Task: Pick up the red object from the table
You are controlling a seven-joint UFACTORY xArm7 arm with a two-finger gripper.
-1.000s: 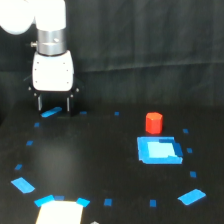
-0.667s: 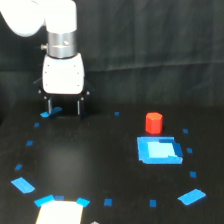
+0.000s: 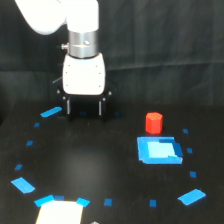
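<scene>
A black table (image 3: 100, 170) was shown from the exterior view, scattered with small blue tape marks. Nearest the camera, at the bottom edge, a pale rectangular shape (image 3: 59, 212) was partly seen; what it was could not be told. Farther back, toward the exterior view's right, a bright blue square patch (image 3: 158, 150) lay flat on the surface. Just behind that patch, touching or nearly touching its far edge, the red object (image 3: 153, 123) stood upright, a short, stubby block with no clear long axis.

Farthest back, on the exterior view's left, a white gripper (image 3: 85, 107) was held pointing straight down from the white arm (image 3: 65, 17), just above the table. Its two dark fingers (image 3: 68, 106) were set apart, with nothing between them.

The block lay well apart from the gripper, toward the exterior view's right and a little nearer the camera. The coming move was judged to call for sideways travel that way until the open fingers stood over the block, then a descent.
</scene>
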